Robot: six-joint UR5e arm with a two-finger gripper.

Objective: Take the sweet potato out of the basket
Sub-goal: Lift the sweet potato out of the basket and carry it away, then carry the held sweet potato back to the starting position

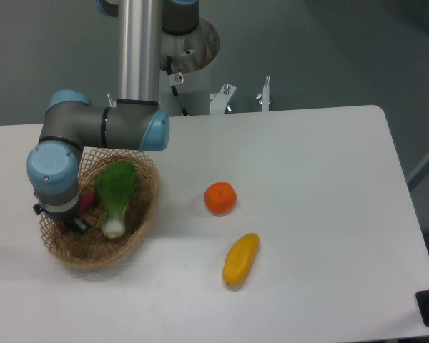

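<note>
Step in hand: the grasp inside the basket (144,214); judging by the arm's low reach, the tool is at or just beside the sweet potato (87,201), and no lift shows.
Tool (76,224): down in the left part of the basket, mostly hidden under the arm's blue-capped wrist joint; only a small dark piece shows, so whether its fingers are apart, together or clamped cannot be told.
Sweet potato: only a reddish sliver is visible, in the basket between the wrist and the bok choy (116,194), just above the tool's visible tip; contact with the tool cannot be judged.
Bok choy: lies tilted in the basket, leaves toward the far rim, white stem toward the near side, close against the sweet potato's right.
Basket: on the left of the tabletop (307,164), tan wicker.
Other things: an orange (220,198) and a yellow oblong fruit (241,259) lie on the tabletop, well apart from the basket to its right.
Next move calls for: a firm hold on the tuber alone, then a straight rise clear of the rim, without dragging the bok choy or tipping the light basket.
</note>
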